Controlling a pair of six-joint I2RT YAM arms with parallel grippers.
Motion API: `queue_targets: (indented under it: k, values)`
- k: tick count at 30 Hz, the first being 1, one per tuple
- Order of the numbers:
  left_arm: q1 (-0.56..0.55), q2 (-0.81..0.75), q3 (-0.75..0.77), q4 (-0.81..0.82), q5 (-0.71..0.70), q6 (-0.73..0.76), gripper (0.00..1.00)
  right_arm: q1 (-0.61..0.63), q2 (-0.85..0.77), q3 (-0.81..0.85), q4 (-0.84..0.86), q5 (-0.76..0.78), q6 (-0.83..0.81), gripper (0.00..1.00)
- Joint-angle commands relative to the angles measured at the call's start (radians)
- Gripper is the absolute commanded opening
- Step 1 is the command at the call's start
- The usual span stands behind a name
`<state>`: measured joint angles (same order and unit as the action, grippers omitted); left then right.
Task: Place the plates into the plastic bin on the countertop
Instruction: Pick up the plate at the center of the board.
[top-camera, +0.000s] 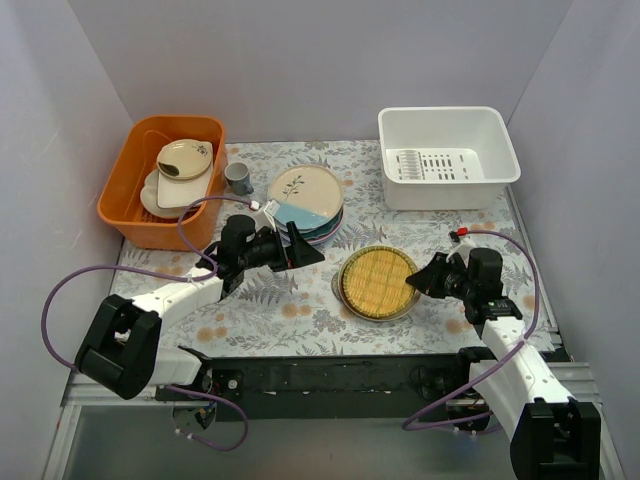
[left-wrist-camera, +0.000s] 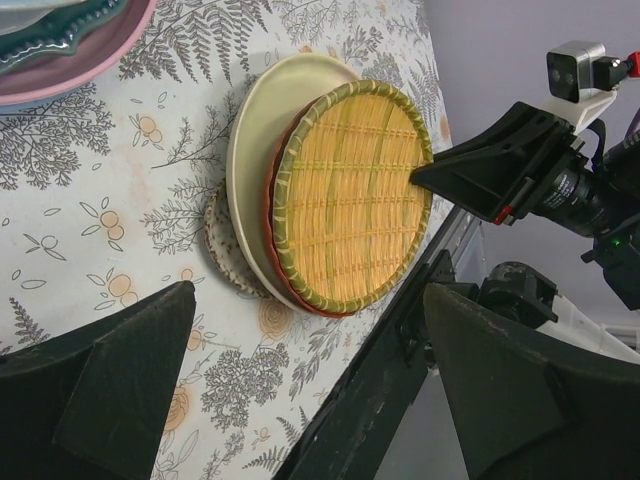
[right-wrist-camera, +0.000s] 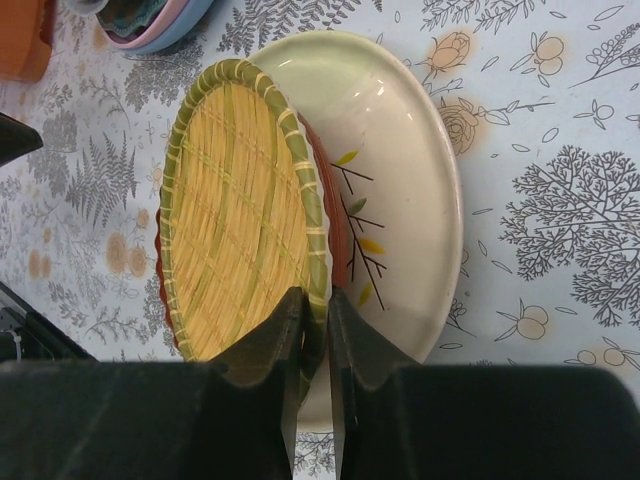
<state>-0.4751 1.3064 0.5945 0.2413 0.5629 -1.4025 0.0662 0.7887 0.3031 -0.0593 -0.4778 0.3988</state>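
Currently the right pincer is pinching the rim of the yellow woven-pattern plate, green-edged, which is lying on a red-brown plate atop a cream sprig-painted plate on the floral surface. The left pincer is hovering wide open beside the mixed plate stack.

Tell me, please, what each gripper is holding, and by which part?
The right gripper pinches the yellow plate by its rim; the left gripper is open, holding nothing.
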Motion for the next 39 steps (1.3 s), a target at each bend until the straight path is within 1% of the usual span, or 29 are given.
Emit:
queue_targets:
  k: [1,23,39]
  values:
    - [-0.008,-0.007,-0.018,0.021,0.000,-0.003,0.98,-0.006,-0.029,0.050,-0.010,-0.036,0.000,0.01]
    - [-0.023,0.007,-0.022,0.038,0.002,-0.009,0.98,-0.012,-0.092,0.142,-0.097,-0.033,-0.003,0.01]
    - [-0.028,0.021,-0.012,0.052,0.015,-0.012,0.98,-0.014,-0.118,0.208,-0.111,-0.050,0.018,0.01]
